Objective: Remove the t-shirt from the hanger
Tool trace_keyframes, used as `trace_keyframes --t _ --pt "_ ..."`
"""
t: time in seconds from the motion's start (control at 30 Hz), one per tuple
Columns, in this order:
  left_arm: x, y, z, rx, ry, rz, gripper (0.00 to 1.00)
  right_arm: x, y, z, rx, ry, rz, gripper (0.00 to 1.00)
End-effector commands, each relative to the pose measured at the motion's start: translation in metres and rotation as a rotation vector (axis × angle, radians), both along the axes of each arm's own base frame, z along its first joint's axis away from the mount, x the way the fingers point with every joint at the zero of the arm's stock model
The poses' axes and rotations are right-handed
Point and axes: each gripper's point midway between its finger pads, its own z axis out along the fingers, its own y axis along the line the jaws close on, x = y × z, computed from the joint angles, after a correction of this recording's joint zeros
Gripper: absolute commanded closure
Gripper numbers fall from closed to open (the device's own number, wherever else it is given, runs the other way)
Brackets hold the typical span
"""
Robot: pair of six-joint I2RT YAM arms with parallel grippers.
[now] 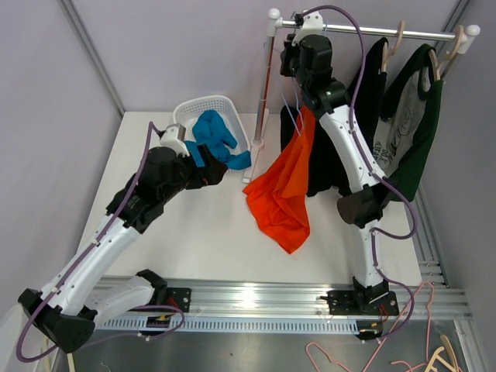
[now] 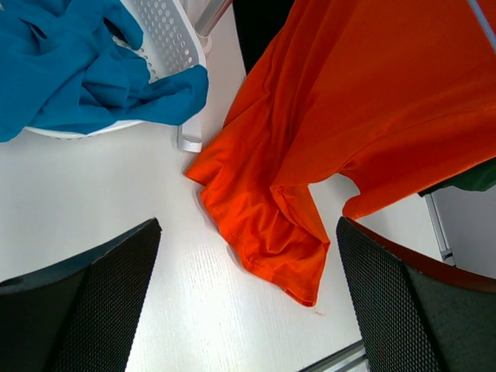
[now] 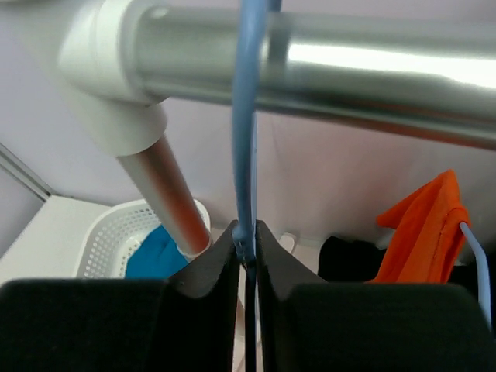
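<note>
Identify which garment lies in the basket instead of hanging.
The blue garment, heaped in the white basket; the orange t-shirt, black garment and green-sleeved shirt hang at the rail.

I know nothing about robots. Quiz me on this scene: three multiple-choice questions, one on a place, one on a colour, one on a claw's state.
1. Where is the blue garment? A in the white basket; B on the rail; C on the floor.
2. What colour is the t-shirt trailing onto the table? A green; B orange; C white.
3. The right gripper is: A wide open; B shut on the blue hanger; C holding the basket.
1 A: it fills the basket. 2 B: orange cloth lies there. 3 B: it clamps the wire.
</note>
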Motion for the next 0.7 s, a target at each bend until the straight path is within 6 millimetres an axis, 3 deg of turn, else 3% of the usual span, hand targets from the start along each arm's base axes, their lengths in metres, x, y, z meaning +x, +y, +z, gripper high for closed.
trace_keyframes --t 0.0,0.03,0.07,0.1,0.2,0.27,0.43,0.57,0.67 --pt "0.001 -0.003 0.008 -0.012 -0.038 -0.001 0.00 -0.021 0.012 0.024 0.009 -0.034 0.044 0.82" --pt "0.000 -0.004 0.006 -0.009 -0.036 -0.007 0.00 -0.025 0.010 0.028 0.007 -0.036 0.031 0.74" --pt "0.000 -0.005 0.007 -0.008 -0.040 -0.006 0.00 -0.028 0.008 0.024 0.009 -0.020 0.025 0.50" --pt "0.000 -0.004 0.008 -0.005 -0.042 -0.004 0.01 -0.043 0.000 0.046 0.028 -0.047 0.024 0.41" --pt "-0.002 -0.006 0.013 -0.004 -0.052 -0.012 0.00 -0.075 -0.017 0.075 0.051 -0.065 0.012 0.40" --pt "-0.005 -0.008 0.017 -0.005 -0.061 -0.019 0.01 -0.090 -0.025 0.082 0.045 -0.061 -0.019 0.40" --pt "-0.009 -0.010 0.021 0.008 -0.074 -0.019 0.00 -0.122 -0.048 0.080 0.000 -0.006 -0.084 0.41" --pt "-0.010 -0.013 0.021 0.012 -0.075 -0.026 0.01 -0.124 -0.066 0.065 -0.014 0.043 -0.153 0.43" --pt "-0.010 -0.014 0.020 0.018 -0.073 -0.029 0.00 -0.102 -0.077 0.053 0.009 0.097 -0.186 0.46"
